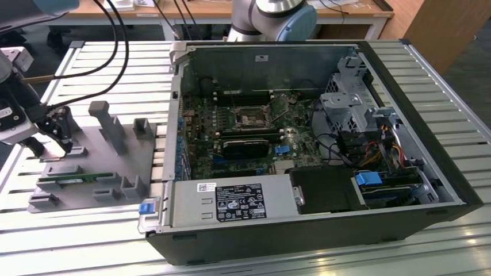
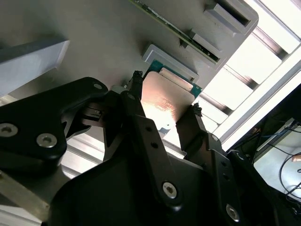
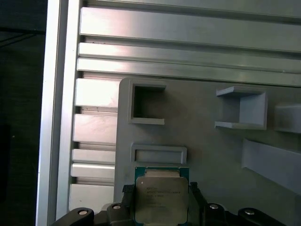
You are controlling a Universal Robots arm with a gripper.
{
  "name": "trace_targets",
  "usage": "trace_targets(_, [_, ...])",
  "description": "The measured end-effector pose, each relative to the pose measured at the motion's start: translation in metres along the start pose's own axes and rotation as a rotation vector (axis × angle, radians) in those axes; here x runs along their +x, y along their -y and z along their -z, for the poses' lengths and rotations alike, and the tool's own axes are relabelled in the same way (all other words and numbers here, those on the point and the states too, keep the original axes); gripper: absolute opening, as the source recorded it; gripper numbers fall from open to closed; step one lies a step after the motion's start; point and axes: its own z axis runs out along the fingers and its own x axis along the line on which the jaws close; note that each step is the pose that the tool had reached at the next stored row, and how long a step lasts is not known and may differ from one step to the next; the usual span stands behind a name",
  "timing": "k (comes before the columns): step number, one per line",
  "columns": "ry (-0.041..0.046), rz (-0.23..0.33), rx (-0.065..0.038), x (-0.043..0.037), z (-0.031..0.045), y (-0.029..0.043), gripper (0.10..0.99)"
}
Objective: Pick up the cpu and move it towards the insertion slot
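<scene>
The cpu (image 2: 164, 101) is a flat square chip with a silvery top and a green rim, and it sits between my two black fingers. In both wrist views my gripper (image 3: 161, 194) is shut on it, one fingertip (image 2: 136, 81) against each opposite edge. It hangs just over the grey holder tray (image 3: 197, 141). In the exterior view my gripper (image 1: 65, 144) stands at the left end of that tray (image 1: 92, 167). The insertion slot (image 1: 252, 118), a dark square socket with a metal frame, lies on the motherboard inside the open computer case, far toward the exterior view's right.
A green memory stick (image 1: 69, 179) lies in the tray's front holder. Upright grey posts (image 1: 103, 123) rise from the tray between my gripper and the case. The case wall (image 1: 175, 115) and black cables (image 1: 115, 46) stand along the way. A slatted metal table (image 1: 92, 57) carries everything.
</scene>
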Motion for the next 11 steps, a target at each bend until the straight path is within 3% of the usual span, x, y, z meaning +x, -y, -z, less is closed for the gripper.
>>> trace_targets(11, [0.0000,0.000,0.000,-0.0001,0.0024,0.0000,0.541])
